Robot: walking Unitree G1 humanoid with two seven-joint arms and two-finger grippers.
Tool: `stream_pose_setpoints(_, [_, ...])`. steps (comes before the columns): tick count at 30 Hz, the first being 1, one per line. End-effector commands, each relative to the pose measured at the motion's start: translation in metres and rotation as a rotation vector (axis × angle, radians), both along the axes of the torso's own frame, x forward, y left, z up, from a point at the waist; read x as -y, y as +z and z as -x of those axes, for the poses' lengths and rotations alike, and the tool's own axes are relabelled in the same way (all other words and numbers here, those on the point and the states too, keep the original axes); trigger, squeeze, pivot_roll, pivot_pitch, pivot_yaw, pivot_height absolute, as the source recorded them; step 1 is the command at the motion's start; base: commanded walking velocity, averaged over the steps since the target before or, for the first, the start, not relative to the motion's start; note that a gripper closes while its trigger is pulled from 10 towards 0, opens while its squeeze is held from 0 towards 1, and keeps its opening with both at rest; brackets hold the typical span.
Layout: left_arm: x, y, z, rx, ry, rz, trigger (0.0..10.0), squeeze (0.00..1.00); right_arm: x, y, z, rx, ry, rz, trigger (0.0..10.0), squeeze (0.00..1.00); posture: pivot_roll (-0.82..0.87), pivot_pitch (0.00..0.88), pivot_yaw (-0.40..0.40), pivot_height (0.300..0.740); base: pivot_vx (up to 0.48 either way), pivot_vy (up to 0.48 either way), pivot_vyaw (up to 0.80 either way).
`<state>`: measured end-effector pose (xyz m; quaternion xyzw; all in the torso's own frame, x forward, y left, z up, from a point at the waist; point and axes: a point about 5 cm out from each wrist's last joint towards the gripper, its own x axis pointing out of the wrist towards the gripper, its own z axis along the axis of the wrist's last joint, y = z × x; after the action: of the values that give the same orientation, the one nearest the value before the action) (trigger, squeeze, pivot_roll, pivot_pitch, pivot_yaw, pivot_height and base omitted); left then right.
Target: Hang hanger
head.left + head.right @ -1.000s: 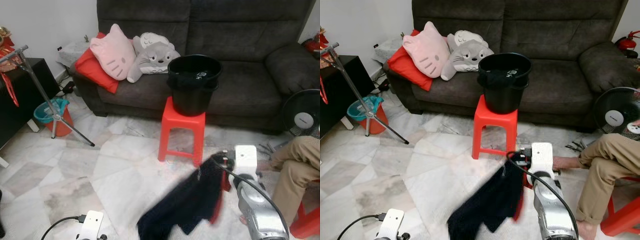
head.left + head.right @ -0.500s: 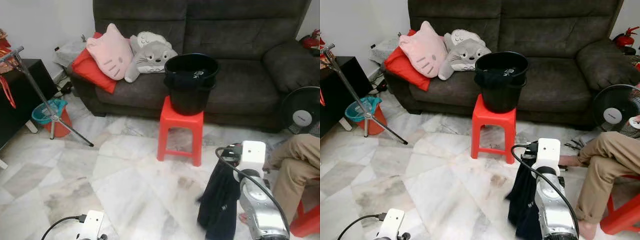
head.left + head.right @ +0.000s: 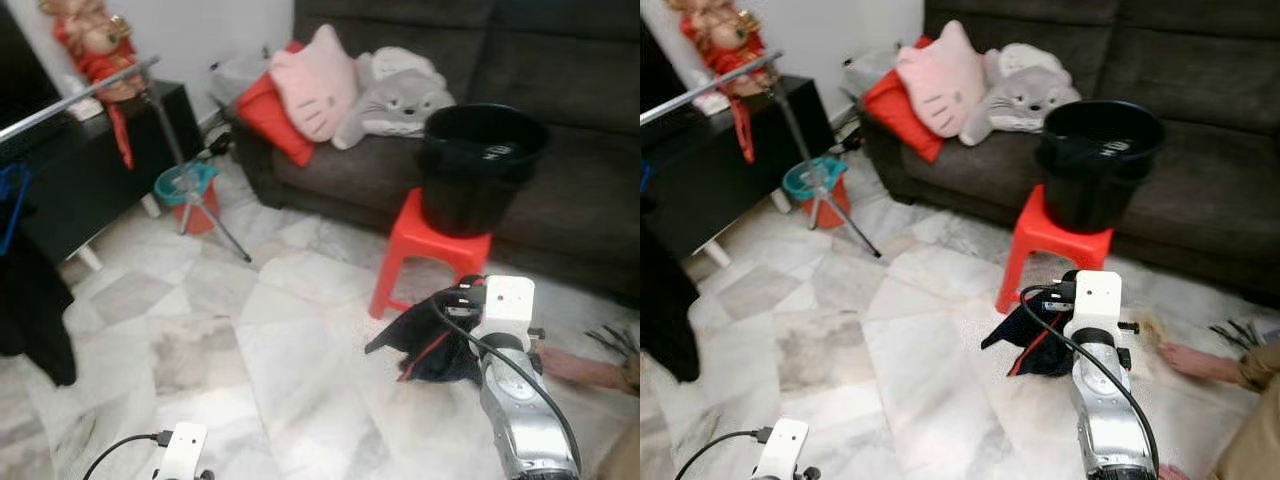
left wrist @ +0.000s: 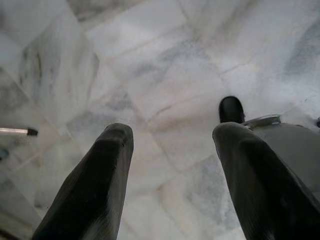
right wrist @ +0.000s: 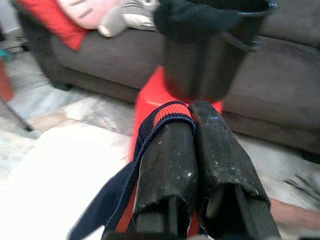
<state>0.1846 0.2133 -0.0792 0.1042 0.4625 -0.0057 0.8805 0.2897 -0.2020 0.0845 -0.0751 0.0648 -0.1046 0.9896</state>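
Note:
My right gripper (image 5: 192, 112) is shut on a dark navy garment (image 3: 430, 345) with red trim. The cloth's red-edged band (image 5: 167, 111) loops over one finger, and the rest hangs bunched below the wrist, above the marble floor. I cannot make out a hanger in the cloth. A metal rack pole (image 3: 80, 95) runs across the upper left on a tripod stand (image 3: 195, 195). A dark garment (image 3: 35, 310) hangs from it at the far left, beside a blue hanger (image 3: 8, 205). My left gripper (image 4: 172, 131) hangs open over bare floor.
A black bucket (image 3: 483, 165) with dark cloth in it stands on a red stool (image 3: 430, 250) before the grey sofa (image 3: 560, 90). A person's foot (image 3: 1195, 360) rests on the floor at my right. A black cabinet (image 3: 90, 170) and teal bin (image 3: 185, 190) stand left.
The camera has turned left, bringing the rack pole and its hanging garment into view. The dark garment in my right gripper swung from hanging straight down to bunched out leftward.

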Motion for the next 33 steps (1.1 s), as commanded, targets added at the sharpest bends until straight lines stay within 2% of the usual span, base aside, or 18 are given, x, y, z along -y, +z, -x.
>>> stream_pose_setpoints(1, [-0.0008, -0.0015, 0.0033, -0.014, -0.003, -0.006, 10.0, 0.0, 0.002, 0.0074, -0.0026, 0.042, -0.003, 0.012, 10.0, 0.0, -0.2, 0.0, 0.079, 0.74, 0.0, 0.0, 0.8])
stream_pose_setpoints(33, [-0.0009, -0.0016, 0.0034, -0.014, -0.004, -0.007, 10.0, 0.0, 0.0027, 0.0052, -0.0027, 0.035, -0.007, 0.013, 10.0, 0.0, -0.2, 0.0, 0.079, 0.74, 0.0, 0.0, 0.8])
